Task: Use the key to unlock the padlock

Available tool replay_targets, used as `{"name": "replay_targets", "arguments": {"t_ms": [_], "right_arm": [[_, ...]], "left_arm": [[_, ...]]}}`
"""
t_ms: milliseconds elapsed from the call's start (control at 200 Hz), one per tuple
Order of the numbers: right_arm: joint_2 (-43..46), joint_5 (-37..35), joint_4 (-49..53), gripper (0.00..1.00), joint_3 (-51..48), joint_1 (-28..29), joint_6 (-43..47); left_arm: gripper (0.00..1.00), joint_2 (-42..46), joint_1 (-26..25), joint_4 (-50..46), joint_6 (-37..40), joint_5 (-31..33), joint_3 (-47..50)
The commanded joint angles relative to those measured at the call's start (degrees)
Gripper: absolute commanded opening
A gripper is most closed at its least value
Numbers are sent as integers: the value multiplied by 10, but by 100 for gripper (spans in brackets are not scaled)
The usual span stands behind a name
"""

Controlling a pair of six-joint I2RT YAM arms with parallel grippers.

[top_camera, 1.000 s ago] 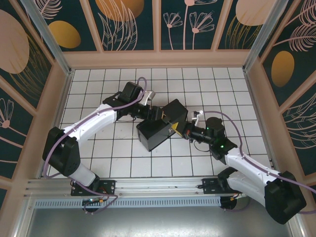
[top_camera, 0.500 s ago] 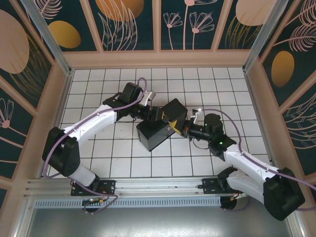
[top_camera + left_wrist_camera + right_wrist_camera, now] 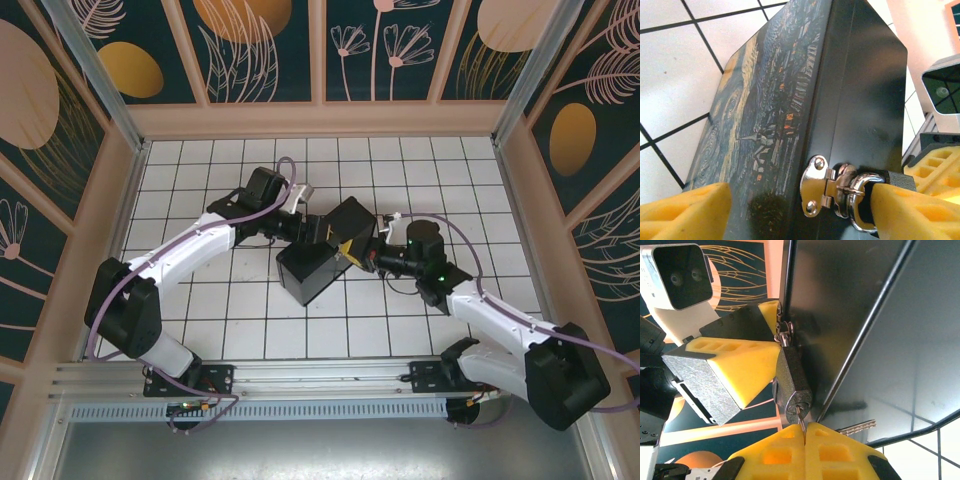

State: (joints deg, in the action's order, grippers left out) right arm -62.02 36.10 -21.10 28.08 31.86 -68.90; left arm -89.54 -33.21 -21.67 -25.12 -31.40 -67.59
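The small grey padlock (image 3: 792, 382) hangs by its shackle (image 3: 860, 197) from the chrome hasp (image 3: 821, 186) of the dark starry-night box (image 3: 310, 275). My right gripper (image 3: 805, 432) is shut on the key (image 3: 801, 419), whose thin blade tip sits in the keyhole on the padlock's bottom face. My left gripper (image 3: 800, 215) straddles the box's edge with its fingers wide apart. One yellow pad (image 3: 685, 215) is over the painted lid and the other (image 3: 920, 210) rests against the padlock's side. In the top view the left gripper (image 3: 312, 228) and the right gripper (image 3: 368, 255) meet at the box.
A second key blade (image 3: 855, 428) sticks out sideways beside my right pads, close to the box's lower rim. The box stands tilted on the white tiled floor (image 3: 250, 330). Wooden walls (image 3: 320, 120) enclose the floor on three sides.
My right arm has shifted slightly left, keeping the key at the padlock. The left arm and the box have stayed put.
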Motion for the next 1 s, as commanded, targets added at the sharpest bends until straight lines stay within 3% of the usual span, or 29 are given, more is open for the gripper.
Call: {"name": "replay_targets", "arguments": {"t_ms": [0, 260, 400, 601, 711, 836, 996], "right_arm": [[-10, -6, 2, 0, 25, -2, 26], [1, -6, 76, 18, 29, -33, 63], [21, -2, 96, 33, 24, -48, 74], [59, -6, 165, 40, 35, -68, 120], [93, -45, 229, 41, 68, -67, 247], [125, -165, 270, 40, 105, -24, 448], [141, -217, 179, 37, 78, 12, 643]], "left_arm": [[79, 20, -10, -5, -6, -21, -7], [83, 12, 1, -65, 15, 22, -69], [83, 13, 22, -66, 19, 30, -68], [83, 10, 40, -70, 28, 40, -73], [83, 6, 51, -75, 42, 46, -75], [82, -11, 55, -89, 60, 45, -90], [81, -25, 63, -111, 78, 48, -114]]}}
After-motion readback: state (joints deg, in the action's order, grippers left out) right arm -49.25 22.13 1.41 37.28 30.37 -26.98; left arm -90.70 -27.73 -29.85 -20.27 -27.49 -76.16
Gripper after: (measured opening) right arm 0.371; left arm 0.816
